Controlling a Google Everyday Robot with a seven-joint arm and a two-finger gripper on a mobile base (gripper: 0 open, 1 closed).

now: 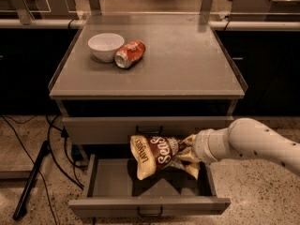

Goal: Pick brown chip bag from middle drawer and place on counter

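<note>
The brown chip bag (pixel 154 154) hangs in the air above the open middle drawer (pixel 150 205), its top level with the front of the shut drawer above. My gripper (pixel 186 149) comes in from the right on a white arm and is shut on the bag's right end. The bag tilts, its cream-yellow left end pointing down-left. The drawer is pulled out and its grey floor shows under the bag. The counter (pixel 187 60) is the grey top of the cabinet, above the bag.
A white bowl (pixel 107 46) and a crushed orange-red soda can (pixel 130 54) sit at the counter's back left. The upper handled drawer (pixel 149 129) is shut. Black cables and a dark pole (pixel 33 182) lie on the floor at the left.
</note>
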